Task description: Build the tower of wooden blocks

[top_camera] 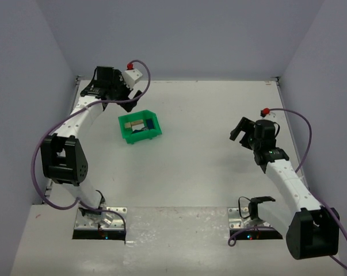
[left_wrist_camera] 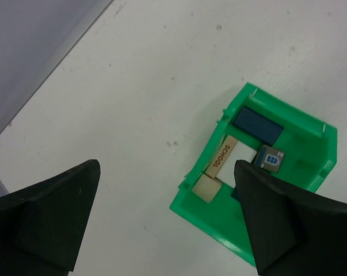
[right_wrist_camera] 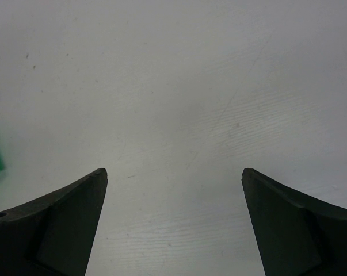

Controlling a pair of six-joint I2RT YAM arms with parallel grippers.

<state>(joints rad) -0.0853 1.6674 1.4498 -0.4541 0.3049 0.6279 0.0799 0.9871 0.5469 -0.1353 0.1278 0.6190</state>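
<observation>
Green bin: its tan SCHOOL block only reads from the left wrist. Left end effector and right end effector both gape empty; open surface right of bin.

The only readable word was "SCHOOL", in dark capitals along a long tan block lying in the green bin, seen upside down from the left wrist. A small block near it bore a blue building picture without legible letters
</observation>
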